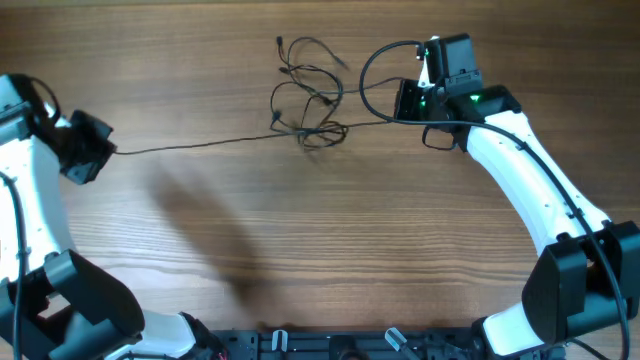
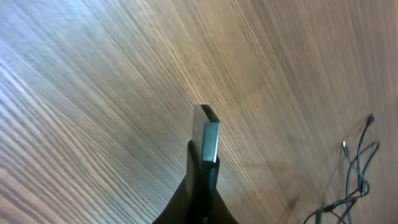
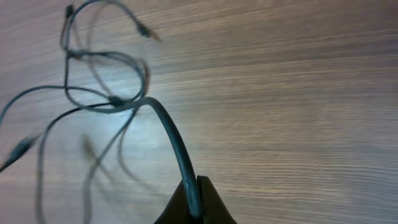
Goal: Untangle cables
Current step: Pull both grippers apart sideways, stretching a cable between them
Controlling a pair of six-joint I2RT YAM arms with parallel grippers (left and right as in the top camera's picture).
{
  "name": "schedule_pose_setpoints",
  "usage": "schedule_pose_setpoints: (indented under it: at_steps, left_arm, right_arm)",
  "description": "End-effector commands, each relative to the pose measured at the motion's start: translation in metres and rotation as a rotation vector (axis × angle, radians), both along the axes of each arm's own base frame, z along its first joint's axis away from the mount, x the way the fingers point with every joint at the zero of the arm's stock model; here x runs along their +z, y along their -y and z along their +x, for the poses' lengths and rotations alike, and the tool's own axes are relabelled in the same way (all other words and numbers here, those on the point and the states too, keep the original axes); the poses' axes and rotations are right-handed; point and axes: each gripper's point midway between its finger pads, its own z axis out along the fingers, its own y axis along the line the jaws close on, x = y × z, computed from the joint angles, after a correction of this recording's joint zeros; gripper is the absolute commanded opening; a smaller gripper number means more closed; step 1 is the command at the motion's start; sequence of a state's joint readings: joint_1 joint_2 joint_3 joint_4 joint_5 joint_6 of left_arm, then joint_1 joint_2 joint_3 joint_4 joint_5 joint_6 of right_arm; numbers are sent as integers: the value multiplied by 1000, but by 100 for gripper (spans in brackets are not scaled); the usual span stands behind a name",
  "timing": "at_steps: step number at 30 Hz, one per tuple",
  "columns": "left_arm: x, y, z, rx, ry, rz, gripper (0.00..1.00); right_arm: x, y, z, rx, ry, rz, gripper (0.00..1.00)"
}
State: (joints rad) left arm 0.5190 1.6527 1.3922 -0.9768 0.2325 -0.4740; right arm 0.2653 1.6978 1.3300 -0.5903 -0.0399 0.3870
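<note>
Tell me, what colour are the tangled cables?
The cables are black. The overhead view shows them best, against the light wooden table.

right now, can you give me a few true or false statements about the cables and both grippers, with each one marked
1. The left gripper is shut on a silver plug. True.
2. The right gripper is open and holds nothing. False: it is shut on a cable.
3. A long cord runs from the left gripper to the tangle. True.
4. The tangle lies right beside the left gripper. False: it lies well away from it, closer to the right gripper.
</note>
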Motion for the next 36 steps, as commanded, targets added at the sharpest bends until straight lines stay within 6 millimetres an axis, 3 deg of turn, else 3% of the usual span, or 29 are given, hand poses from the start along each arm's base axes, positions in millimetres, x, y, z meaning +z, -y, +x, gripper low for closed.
schedule_pose_setpoints:
  at_steps: [1, 5, 9, 13, 19, 25, 31, 33, 36]
  left_arm:
    - [4, -33, -13, 94, -9, 49, 4]
    - [3, -44, -20, 129, -17, 50, 4]
    - [1, -66, -35, 219, -62, 108, 4]
    - [1, -72, -39, 250, -81, 133, 4]
    - [-1, -82, -47, 308, -115, 178, 4]
    - [-15, -87, -53, 346, -138, 204, 4]
    - [-15, -106, -66, 453, -120, 175, 4]
    - [-17, -110, -69, 472, -97, 122, 4]
    - [-22, -109, -67, 472, -73, 48, 4]
  right_arm:
    - [5, 37, 11, -106, 51, -149, 4]
    - [5, 40, 13, -117, 59, -157, 4]
    - [6, 59, 20, -178, 80, -207, 4]
    - [1, 78, 29, -234, 94, -247, 4]
    - [-32, 108, 43, -307, 52, -257, 4]
    - [-74, 152, 41, -401, -47, -272, 4]
    - [-81, 206, 32, -512, -87, -265, 4]
    - [-84, 209, 31, -504, -102, -203, 4]
    - [-87, 198, 33, -466, -112, -117, 4]
